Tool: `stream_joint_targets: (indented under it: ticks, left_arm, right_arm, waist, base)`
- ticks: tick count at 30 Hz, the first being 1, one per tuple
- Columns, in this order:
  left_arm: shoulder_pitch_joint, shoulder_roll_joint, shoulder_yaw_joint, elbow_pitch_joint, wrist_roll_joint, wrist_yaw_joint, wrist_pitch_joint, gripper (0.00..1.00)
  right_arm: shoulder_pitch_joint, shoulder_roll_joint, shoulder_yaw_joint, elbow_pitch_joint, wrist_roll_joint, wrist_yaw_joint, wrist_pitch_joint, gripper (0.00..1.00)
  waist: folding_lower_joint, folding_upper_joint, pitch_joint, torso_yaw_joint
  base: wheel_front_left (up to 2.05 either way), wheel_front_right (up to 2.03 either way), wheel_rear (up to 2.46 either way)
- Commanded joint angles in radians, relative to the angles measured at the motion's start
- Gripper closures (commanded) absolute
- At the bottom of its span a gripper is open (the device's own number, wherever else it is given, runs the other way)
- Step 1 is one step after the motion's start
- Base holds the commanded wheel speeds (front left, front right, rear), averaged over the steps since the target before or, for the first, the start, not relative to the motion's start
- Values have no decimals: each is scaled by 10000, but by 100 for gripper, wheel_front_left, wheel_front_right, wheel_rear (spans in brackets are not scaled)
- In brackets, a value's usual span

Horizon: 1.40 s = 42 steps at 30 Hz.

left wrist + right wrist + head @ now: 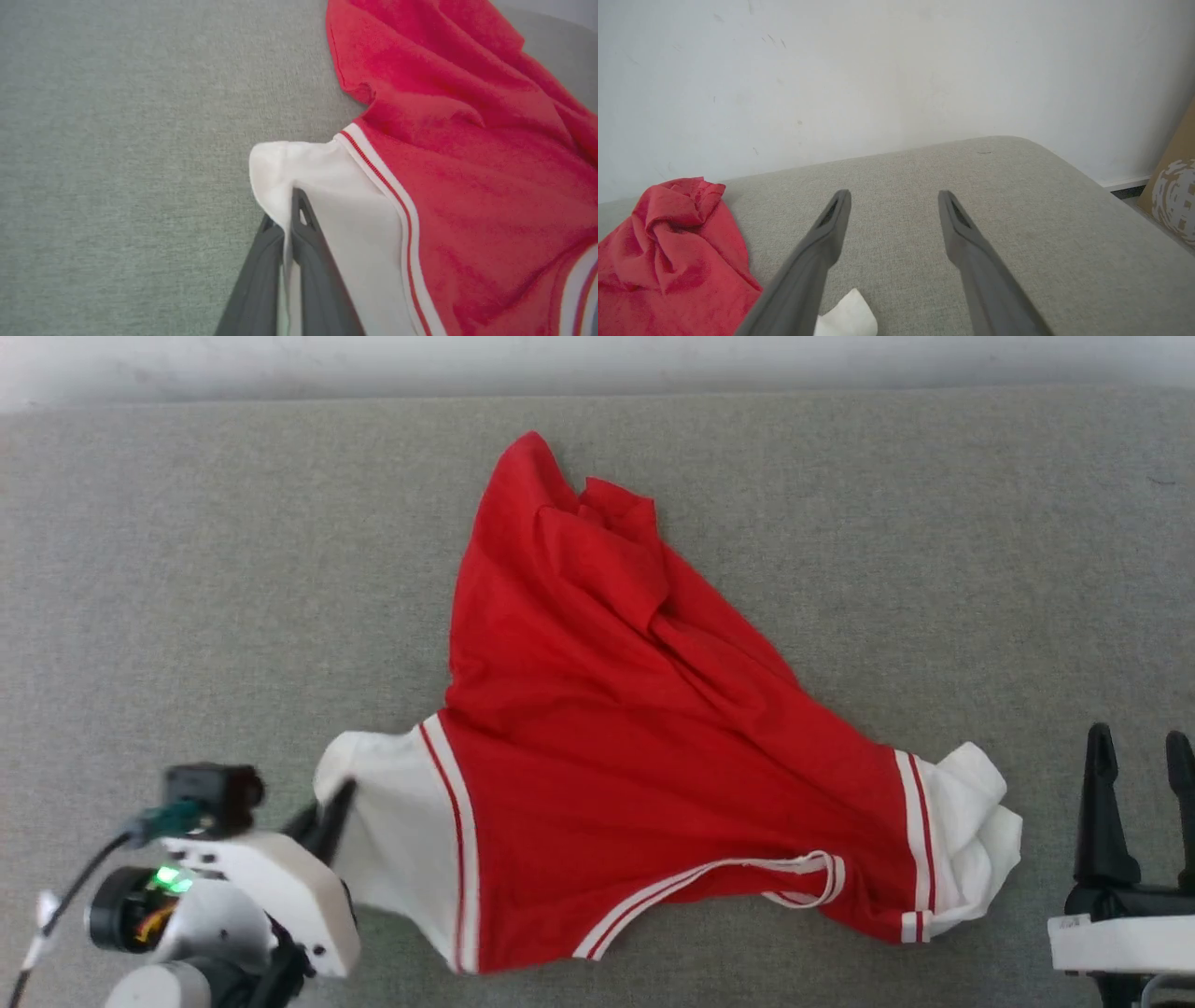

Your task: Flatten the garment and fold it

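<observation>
Grey cushion [187,569]: red jersey T-shirt [607,737] dead centre, crumpled, far end bunched at 12 o'clock. Not flat, no folds yet. My left gripper [285,219] pinches white sleeve [392,821] at 8 o'clock; right gripper [1139,747] spread, empty, 4 o'clock.

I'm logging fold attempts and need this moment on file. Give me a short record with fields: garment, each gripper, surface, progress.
garment: red T-shirt, crumpled, lying spread but not flat, unfolded
left gripper: shut on the edge of the white sleeve
right gripper: open, holding nothing, beside the bunched sleeve
surface: grey padded surface
progress: flattening not yet done, no fold made
</observation>
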Motion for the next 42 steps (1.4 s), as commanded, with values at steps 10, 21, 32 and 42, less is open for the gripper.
stream_joint_targets:
  ticks: [10, 21, 32, 42]
  left_arm:
    - [1116, -503, 1675, -1332, 221, 1459, -1981, 100]
    - [1201, -894, 1074, -1310, 117, 1339, -2158, 100]
    - [1051, -916, 722, -872, 44, 1159, -2205, 100]
    - [833, -856, 556, -777, -88, 1025, -2162, 100]
  right_arm:
    - [-432, 20, -120, -738, -900, -7, 1213, 0]
    - [331, 20, 869, -1396, -215, -7, 5694, 0]
    - [1110, 16, 1276, -3018, -403, -7, 8966, 0]
    - [379, -388, 1417, -1751, -919, -7, 9466, 0]
  waist:
    - [-1, 0, -340, 380]
    - [-1, 0, -189, 848]
    - [-1, 0, -39, 970]
    - [-1, 0, 221, 1086]
  base:
    - [0, 0, 0]
    - [0, 0, 0]
    - [0, 0, 0]
    - [0, 0, 0]
